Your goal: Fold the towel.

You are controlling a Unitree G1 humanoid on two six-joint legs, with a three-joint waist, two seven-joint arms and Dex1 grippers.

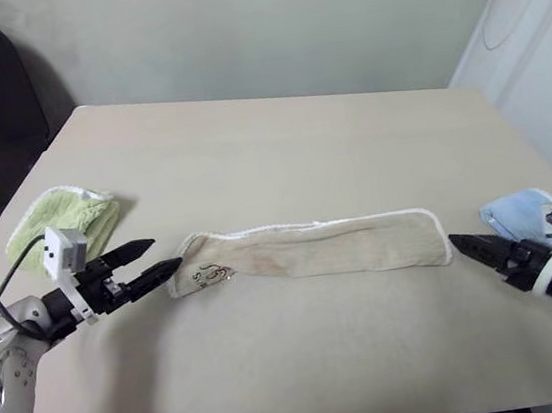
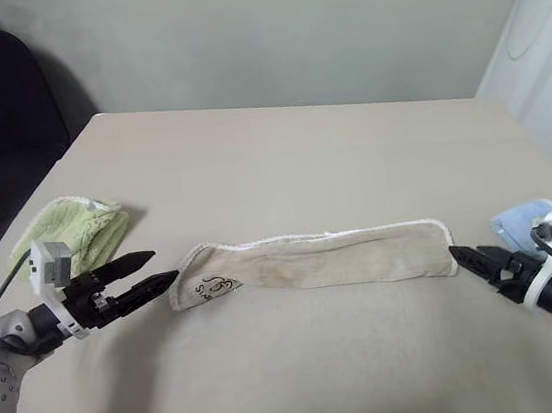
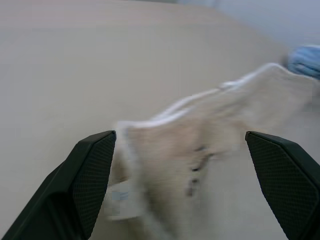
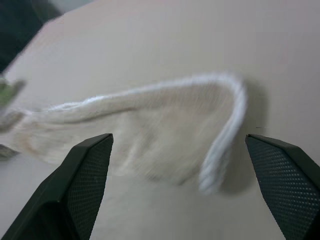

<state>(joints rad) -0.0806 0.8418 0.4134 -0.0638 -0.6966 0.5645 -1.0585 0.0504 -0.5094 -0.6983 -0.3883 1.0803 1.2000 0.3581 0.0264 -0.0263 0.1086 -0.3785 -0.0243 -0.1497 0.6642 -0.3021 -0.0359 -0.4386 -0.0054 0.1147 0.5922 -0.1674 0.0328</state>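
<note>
The towel point(image 1: 312, 250) lies on the table as a long narrow beige strip with white corded edging, folded lengthwise, dark embroidery at its left end. My left gripper point(image 1: 152, 261) hovers open just off that left end, fingertips close to the cloth, nothing between them. In the left wrist view the towel point(image 3: 210, 160) spreads ahead of the wide-spread fingers point(image 3: 85, 175). My right gripper point(image 1: 474, 245) stands open just beyond the towel's right end, holding nothing. The right wrist view has that rounded end point(image 4: 165, 130) lying between and beyond the two fingers point(image 4: 285, 180).
A light green terry cloth point(image 1: 64, 218) sits bunched at the table's left edge, behind my left arm. A light blue cloth point(image 1: 519, 213) lies at the right edge by my right wrist. The tan table point(image 1: 279, 146) stretches bare toward the far wall.
</note>
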